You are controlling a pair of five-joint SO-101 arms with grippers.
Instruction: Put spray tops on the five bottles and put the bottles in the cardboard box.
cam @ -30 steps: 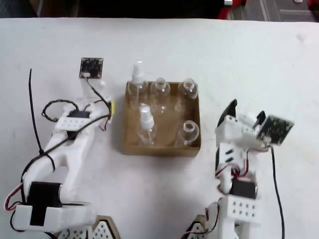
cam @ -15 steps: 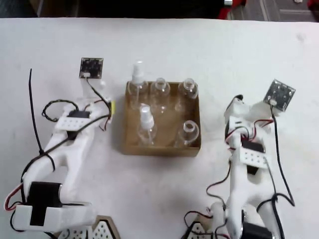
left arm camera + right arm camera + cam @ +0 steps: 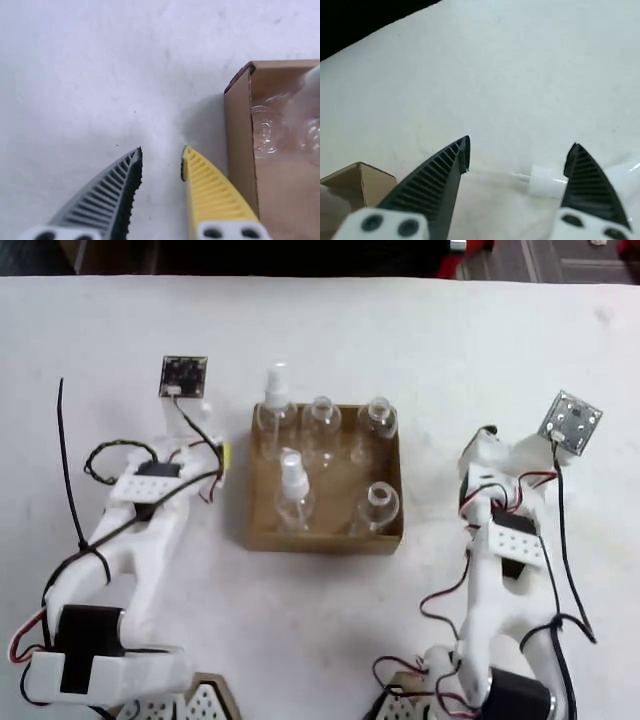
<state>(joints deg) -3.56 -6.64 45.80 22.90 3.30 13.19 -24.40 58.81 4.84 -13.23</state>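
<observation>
The cardboard box (image 3: pixel 326 536) stands mid-table holding five clear bottles. Two carry white spray tops, one at the back left (image 3: pixel 275 403) and one at the front left (image 3: pixel 292 486). The other three (image 3: pixel 322 422) (image 3: pixel 377 420) (image 3: pixel 378 502) have bare necks. My left gripper (image 3: pixel 215 447) rests just left of the box, its grey and yellow fingers open over bare table (image 3: pixel 161 155) beside the box wall (image 3: pixel 239 135). My right gripper (image 3: pixel 482 448) sits right of the box, open wide (image 3: pixel 520 146). A loose white spray top (image 3: pixel 543 181) lies on the table between its black fingers.
White table surface (image 3: pixel 450 350) stretches behind and to both sides of the box. A box corner (image 3: pixel 359 174) shows at the edge of the right wrist view. Arm bases and cables occupy the near edge (image 3: pixel 110 640).
The right arm has unfolded and stretched away from its base, its wrist camera swinging toward the back right. The left arm, box and bottles have stayed put.
</observation>
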